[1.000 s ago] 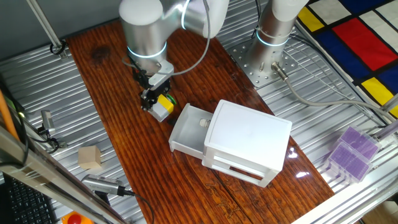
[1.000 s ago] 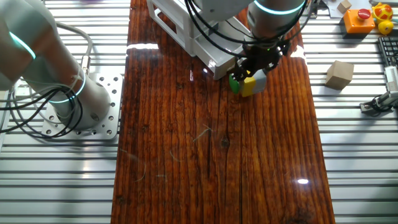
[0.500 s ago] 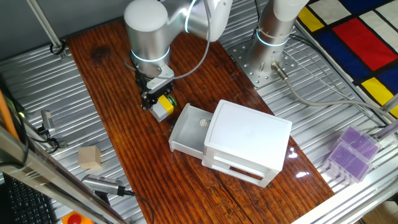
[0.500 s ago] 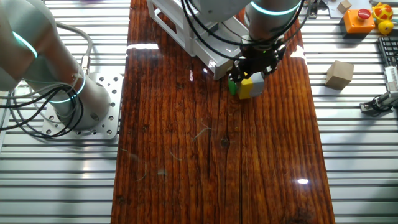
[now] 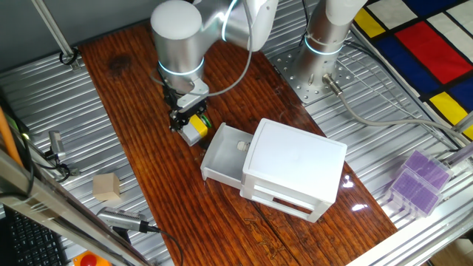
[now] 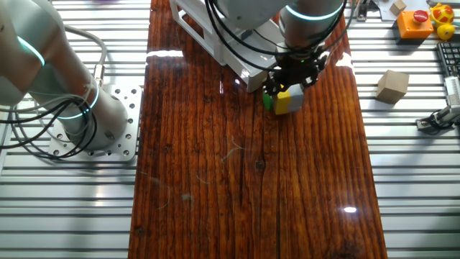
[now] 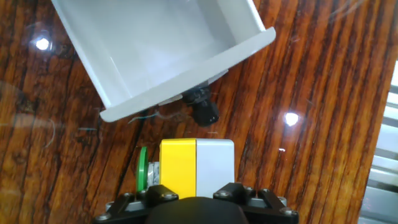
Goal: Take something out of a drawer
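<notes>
The yellow-and-grey block [image 5: 194, 128] is sitting clamped between the gripper [image 5: 186, 120] fingers, out of the open drawer [image 5: 223, 154] and low over the wooden table [image 5: 133, 96] near its long edge; it's looking light, rigid and smooth-sided, so gripping the flat faces suits

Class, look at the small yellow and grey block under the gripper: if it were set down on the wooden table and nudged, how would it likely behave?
The yellow and grey block looks boxy and flat-faced, so it would probably slide, not roll. It seems rigid, likely plastic, unlikely to flex. The table looks glossy, so a nudge may send it skidding easily.
</notes>
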Motion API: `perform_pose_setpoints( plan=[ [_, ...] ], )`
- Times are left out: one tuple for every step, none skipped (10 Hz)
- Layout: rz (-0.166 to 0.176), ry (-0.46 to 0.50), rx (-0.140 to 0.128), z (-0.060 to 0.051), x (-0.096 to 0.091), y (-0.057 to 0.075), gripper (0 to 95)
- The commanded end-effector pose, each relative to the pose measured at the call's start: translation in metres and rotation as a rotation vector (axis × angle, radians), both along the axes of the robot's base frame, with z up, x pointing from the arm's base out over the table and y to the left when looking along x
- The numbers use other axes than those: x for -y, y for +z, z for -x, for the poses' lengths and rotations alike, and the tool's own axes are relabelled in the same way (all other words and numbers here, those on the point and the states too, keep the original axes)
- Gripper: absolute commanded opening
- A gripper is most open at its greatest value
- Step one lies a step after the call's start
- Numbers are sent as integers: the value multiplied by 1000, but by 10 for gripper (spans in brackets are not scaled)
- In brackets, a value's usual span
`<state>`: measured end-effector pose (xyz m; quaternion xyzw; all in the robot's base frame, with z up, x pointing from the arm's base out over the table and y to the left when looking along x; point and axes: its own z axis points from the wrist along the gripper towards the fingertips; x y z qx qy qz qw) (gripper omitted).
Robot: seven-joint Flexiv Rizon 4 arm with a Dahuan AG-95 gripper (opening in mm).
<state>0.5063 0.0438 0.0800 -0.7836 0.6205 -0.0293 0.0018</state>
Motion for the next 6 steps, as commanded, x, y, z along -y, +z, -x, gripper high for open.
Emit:
perform_pose_setpoints(
  plan=[
    [-2,9,10,2,0,-2,0],
    [-1,11,12,3,0,-4,0],
    [-1,8,18,5,-1,-8,0],
    [-4,8,21,6,-2,-10,0],
    [-2,21,34,7,-3,-12,0],
    [1,33,35,8,-4,-14,0]
  ],
)
